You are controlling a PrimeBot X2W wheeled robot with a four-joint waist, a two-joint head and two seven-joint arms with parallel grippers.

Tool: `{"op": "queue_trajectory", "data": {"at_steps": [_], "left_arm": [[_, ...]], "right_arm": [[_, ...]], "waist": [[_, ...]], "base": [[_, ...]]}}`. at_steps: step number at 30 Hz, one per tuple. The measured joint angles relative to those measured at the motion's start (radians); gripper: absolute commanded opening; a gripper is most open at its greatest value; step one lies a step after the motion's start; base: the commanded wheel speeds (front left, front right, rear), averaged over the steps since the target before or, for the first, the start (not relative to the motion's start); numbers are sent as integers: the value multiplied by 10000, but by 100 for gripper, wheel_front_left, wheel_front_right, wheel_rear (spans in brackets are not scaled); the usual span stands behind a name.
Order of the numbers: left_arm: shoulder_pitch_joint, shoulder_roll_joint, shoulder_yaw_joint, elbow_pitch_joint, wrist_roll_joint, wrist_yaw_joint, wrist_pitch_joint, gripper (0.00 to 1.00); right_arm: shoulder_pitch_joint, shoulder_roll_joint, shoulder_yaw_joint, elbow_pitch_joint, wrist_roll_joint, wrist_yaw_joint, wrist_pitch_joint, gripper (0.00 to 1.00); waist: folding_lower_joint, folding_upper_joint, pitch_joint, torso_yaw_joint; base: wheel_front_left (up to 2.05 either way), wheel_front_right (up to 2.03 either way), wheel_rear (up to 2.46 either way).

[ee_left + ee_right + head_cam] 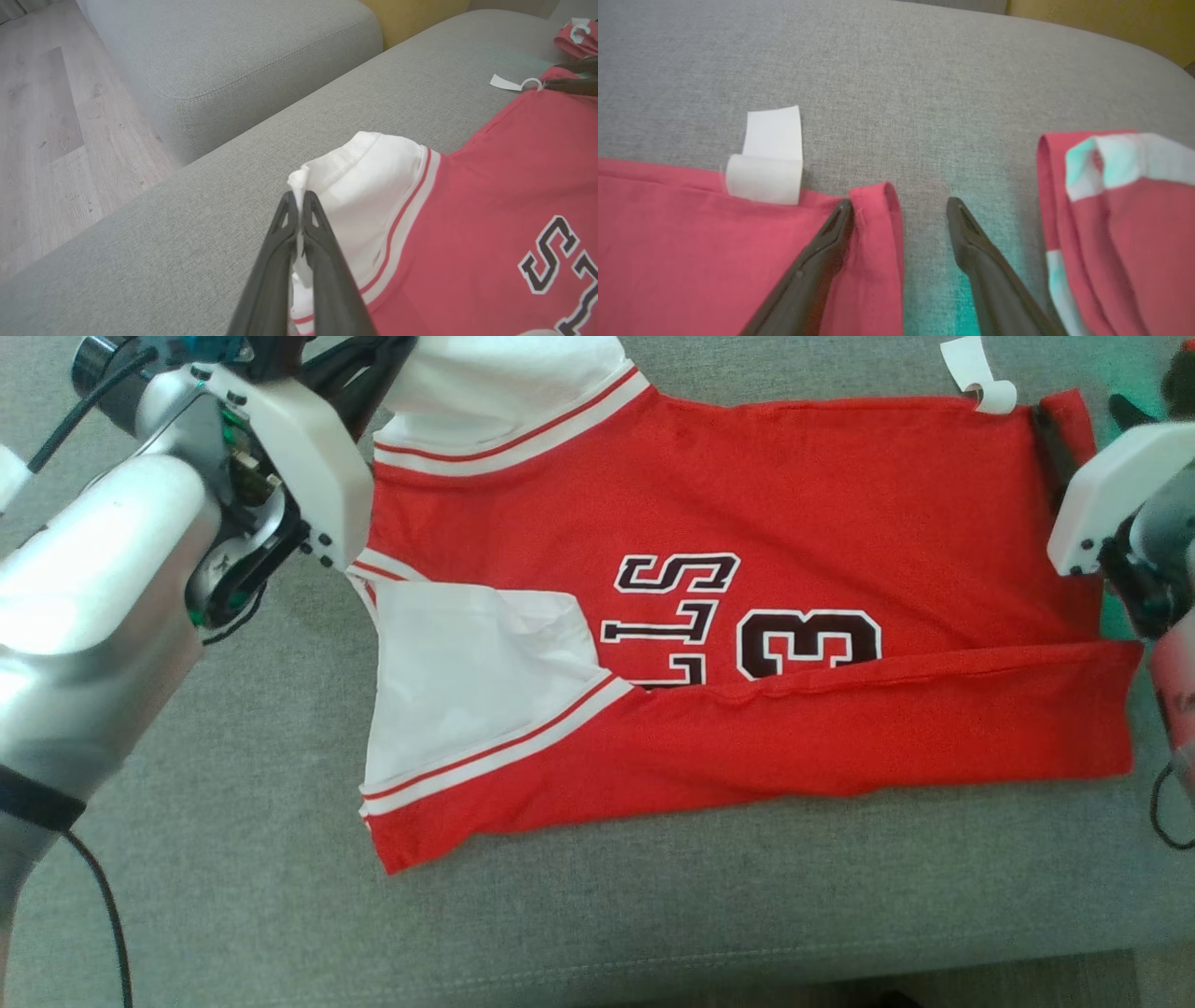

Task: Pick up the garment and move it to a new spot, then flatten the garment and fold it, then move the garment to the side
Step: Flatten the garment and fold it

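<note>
On the garment point(747, 495), the black lettering point(672, 616) is half hidden under the garment's own folded-over part, toward 6 o'clock. In the right wrist view, a second red cloth point(1120, 224) at 3 o'clock is blurred and cut off by the edge.

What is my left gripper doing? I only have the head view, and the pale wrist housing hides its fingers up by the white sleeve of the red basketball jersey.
Observer: In the left wrist view the left gripper is shut, pinching the edge of the white sleeve of the red basketball jersey.
Operator: And the right one?
Observer: The right gripper is open; the jersey's rolled red hem corner lies between its fingers, unclamped.
Operator: Anything past that corner?
Observer: A second red-and-white garment lies bunched on the grey fabric sofa cushion, apart from the jersey.
</note>
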Motion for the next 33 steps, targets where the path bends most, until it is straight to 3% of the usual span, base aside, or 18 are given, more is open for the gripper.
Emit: {"op": "queue_trajectory", "data": {"at_steps": [1, 2, 8, 20, 33], "left_arm": [[8, 27, -4, -21, 0, 4, 0, 0], [20, 44, -8, -27, 0, 44, 0, 0], [219, 176, 63, 61, -21, 176, -44, 0], [149, 284, 658, 621, -196, 560, -953, 0], [-919, -40, 890, 1733, 353, 420, -2240, 0]], "right_arm": [[-106, -35, 140, 90, 136, 0, 117, 74], [-178, -73, 253, 151, 226, 0, 150, 0], [-274, -104, 581, 431, 662, 0, -240, 0], [-1395, -163, 947, 213, 1379, 0, -2360, 0], [-2476, -109, 1455, 477, 2042, 0, -3264, 0]], "waist": [[0, 0, -2, 2], [0, 0, -12, 3], [1, 0, -116, -61], [0, 0, -129, -148], [1, 0, 212, -22]], "base": [[0, 0, 0], [0, 0, 0], [0, 0, 0], [0, 0, 0], [0, 0, 0]]}}
